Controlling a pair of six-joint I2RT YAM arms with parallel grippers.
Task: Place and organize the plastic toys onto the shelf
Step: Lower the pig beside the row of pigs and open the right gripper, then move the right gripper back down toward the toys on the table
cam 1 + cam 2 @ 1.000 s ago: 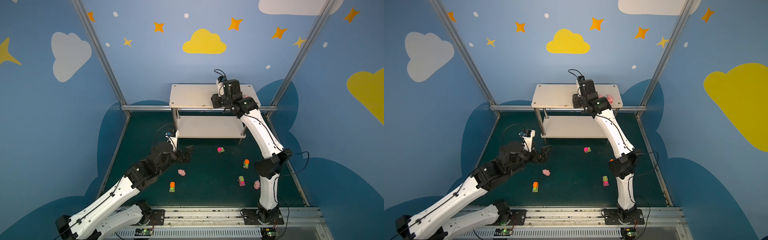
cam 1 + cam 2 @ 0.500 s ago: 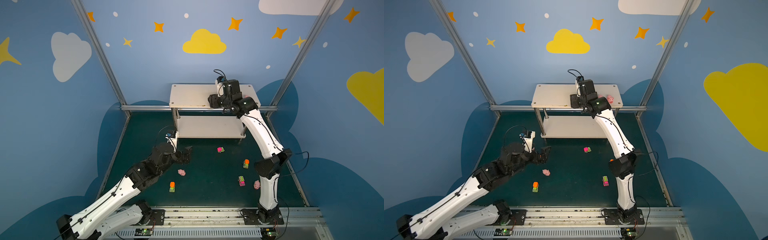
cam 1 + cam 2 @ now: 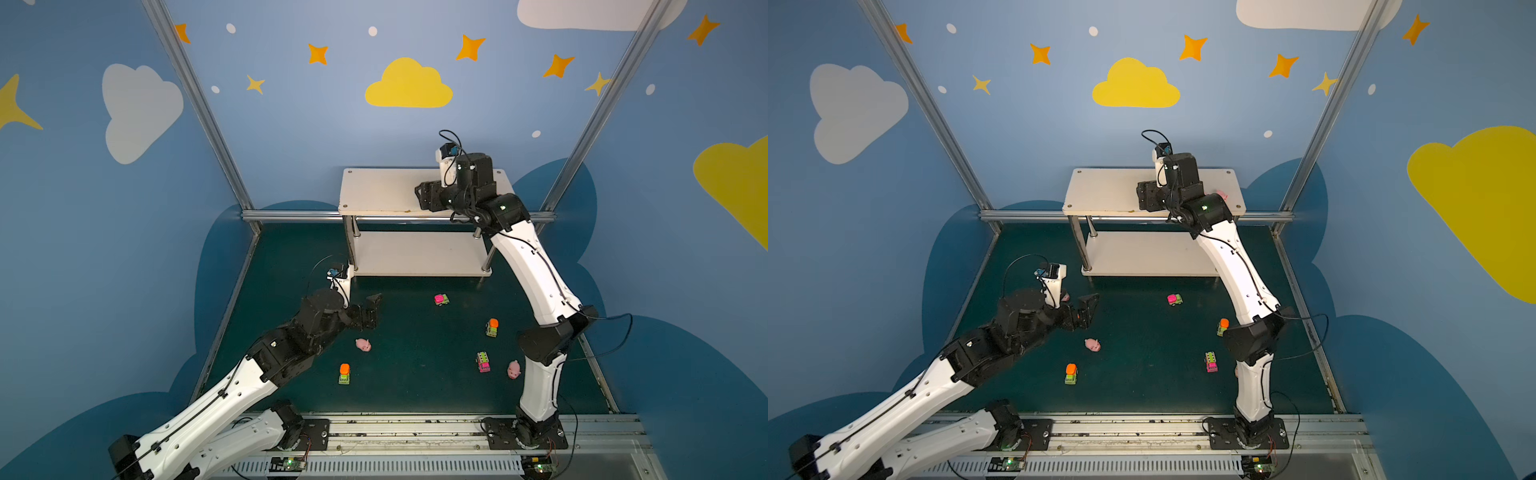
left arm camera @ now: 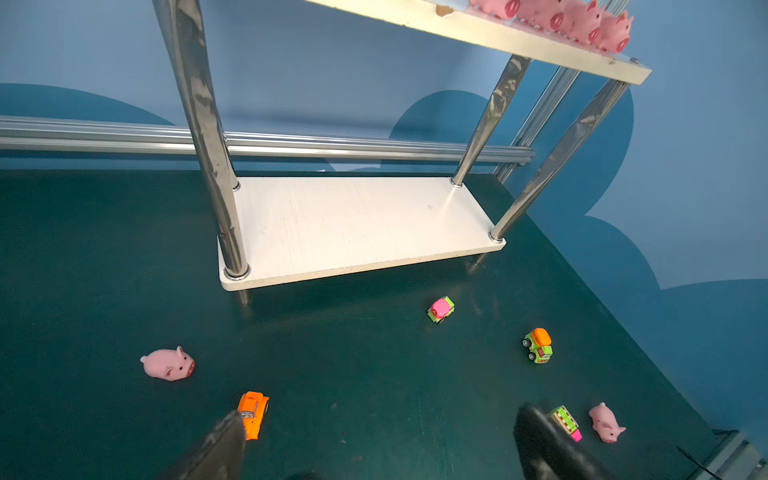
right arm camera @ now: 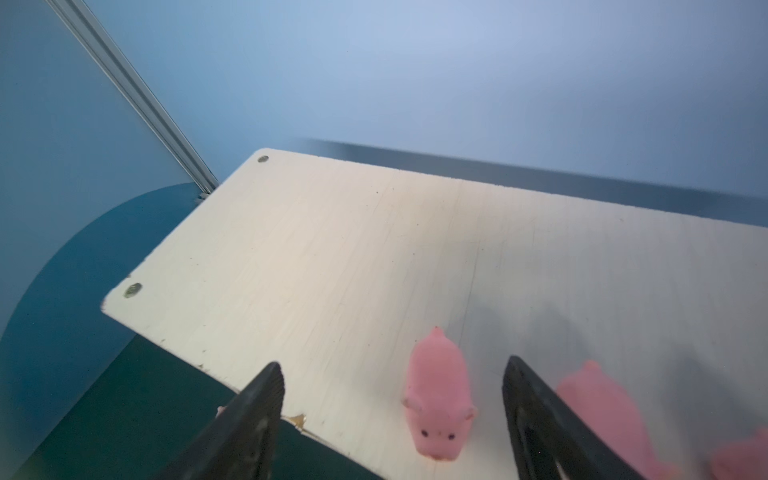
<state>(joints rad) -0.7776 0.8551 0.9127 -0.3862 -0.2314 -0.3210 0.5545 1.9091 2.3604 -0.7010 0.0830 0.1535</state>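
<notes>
Shelf (image 3: 382, 187) top board is holding a row of pigs (image 4: 557, 16). Right gripper (image 5: 392, 363) is straddling one pig (image 5: 438, 399), jaws spread and not touching it. Left gripper (image 4: 380, 412) jaws are standing spread too.

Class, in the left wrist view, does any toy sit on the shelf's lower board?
No, the lower board shows only bare cream surface.

Blue cloud-painted walls (image 3: 291, 145) and aluminium posts (image 3: 199, 104) surround a green mat (image 3: 415, 374).
</notes>
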